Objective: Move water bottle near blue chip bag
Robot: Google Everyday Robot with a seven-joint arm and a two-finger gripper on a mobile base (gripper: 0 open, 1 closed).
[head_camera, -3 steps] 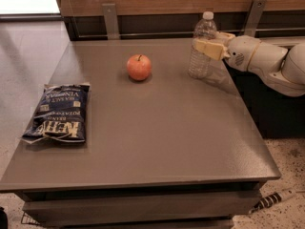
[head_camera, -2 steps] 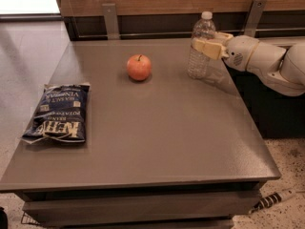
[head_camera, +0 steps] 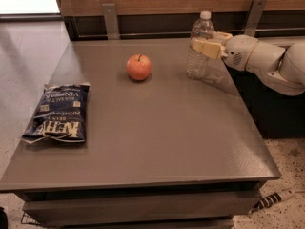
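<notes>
Bottle status first: the water bottle (head_camera: pixel 198 56) stands upright on the worktop (head_camera: pixel 157 128) near its far edge. It's clear ribbed plastic with the white cap (head_camera: pixel 205 15) on, and I honestly can't tell if there's any water in it. The fingers (head_camera: pixel 205 46) come in from the camera's right at the end of the white arm (head_camera: pixel 259 58). They're closed around the bottle's upper body, just under the shoulder: one tan finger crosses the front of the bottle, and the other peeks out behind it on the far side. So the bottle is right between the fingers, gripped, with its neck and cap poking up above them and the ribbed lower half showing below them. Its base looks like it's resting on the worktop.

The other container is the blue chip bag (head_camera: pixel 59 113), lying flat and apparently sealed, so its contents aren't visible. It's well apart from the fingers, way over on the camera's left and nearer the front edge. A red apple (head_camera: pixel 138 67) sits to the camera's left of the fingers, between them and the bag, not touching the bottle.
</notes>
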